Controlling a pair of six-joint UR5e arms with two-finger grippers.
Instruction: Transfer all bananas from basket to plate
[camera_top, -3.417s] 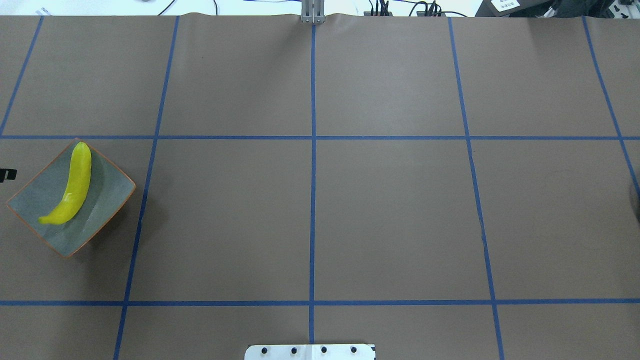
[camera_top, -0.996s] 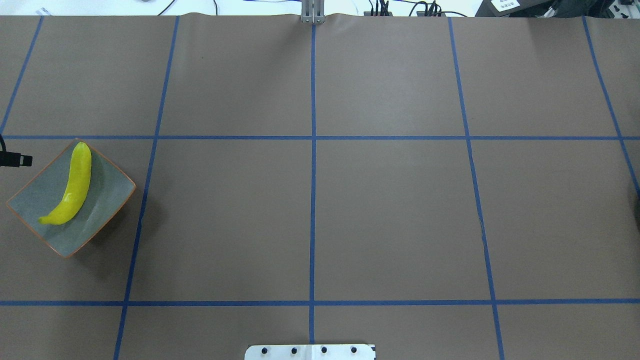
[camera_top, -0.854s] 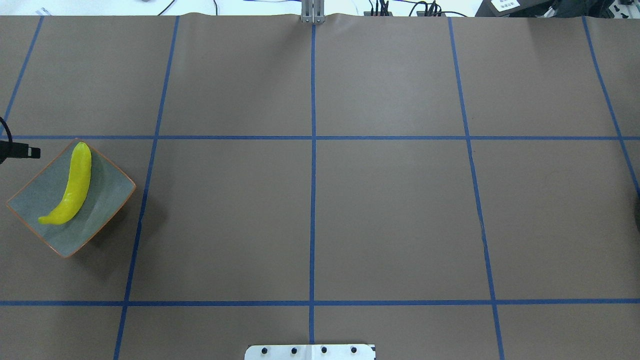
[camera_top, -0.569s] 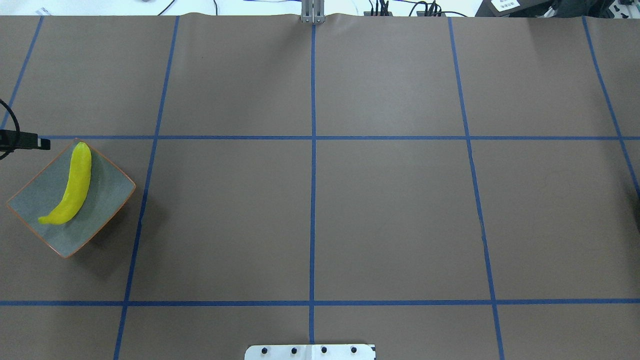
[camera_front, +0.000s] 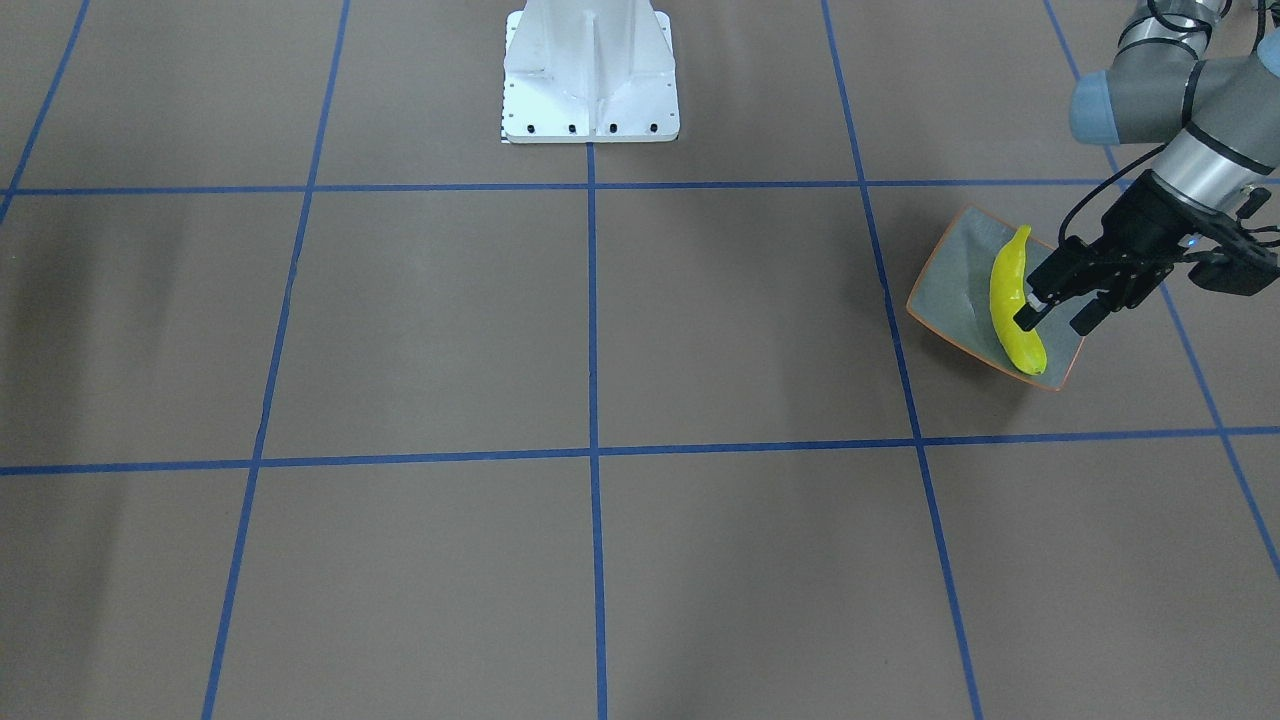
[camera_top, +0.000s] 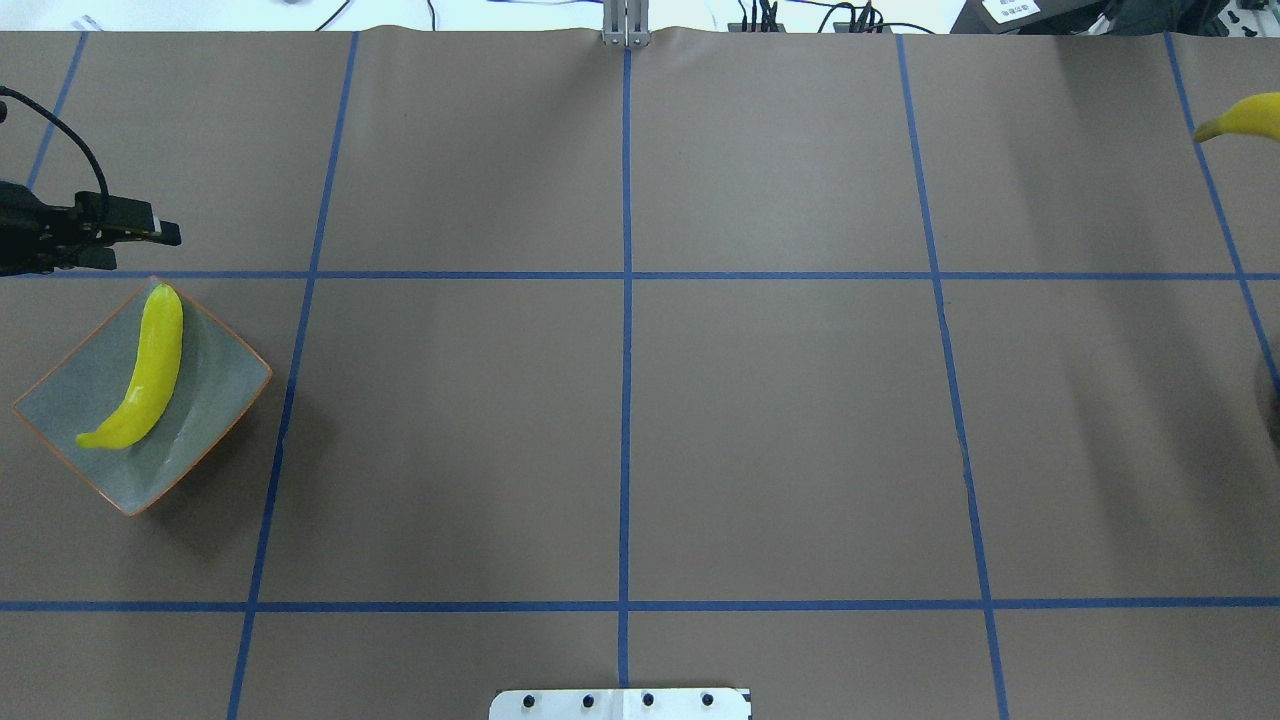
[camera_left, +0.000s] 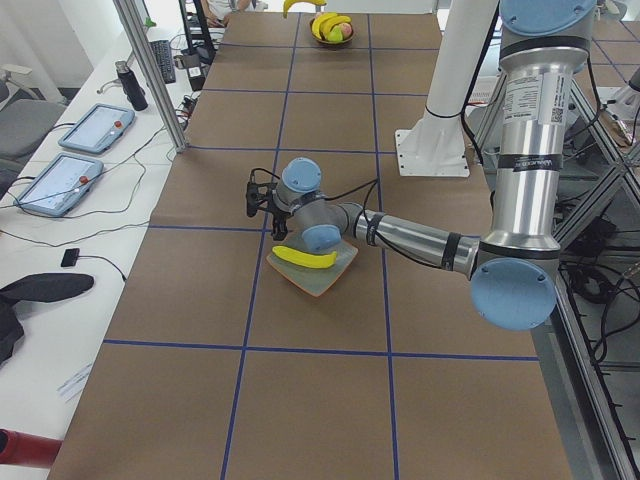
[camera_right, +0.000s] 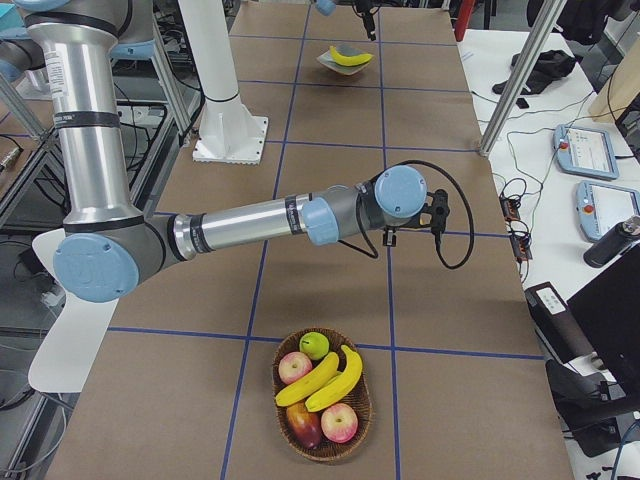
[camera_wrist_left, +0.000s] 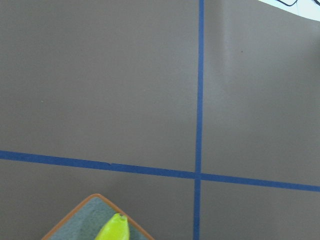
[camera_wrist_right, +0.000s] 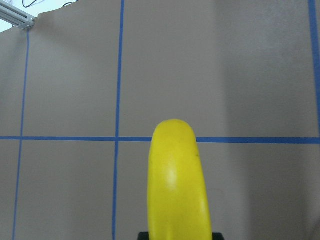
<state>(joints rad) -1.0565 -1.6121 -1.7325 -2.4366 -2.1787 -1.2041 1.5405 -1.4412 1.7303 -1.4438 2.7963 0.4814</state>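
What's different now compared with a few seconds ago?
The left claw, open, has slid forward, away from the robot, beyond the speckled grey-blue plate. A second bright yellow banana has come in at the far right, held in the right claw. The plate and the first yellow banana on it have not moved.

Four bananas are on show: one banana (camera_top: 140, 370) on the single plate (camera_top: 215, 400) at the table's (camera_top: 780, 430) 9 o'clock, another banana (camera_top: 1240, 115) in the air at 2 o'clock, and a pair of bananas (camera_right: 305, 385) (camera_right: 340, 385) in the lone basket (camera_right: 325, 455) at 3 o'clock. The basket also carries four apples: three red apples (camera_right: 295, 367) (camera_right: 340, 422) (camera_right: 305, 425) and one green apple (camera_right: 314, 345). Two robot arms (camera_left: 420, 235) (camera_right: 250, 220) reach over the table.
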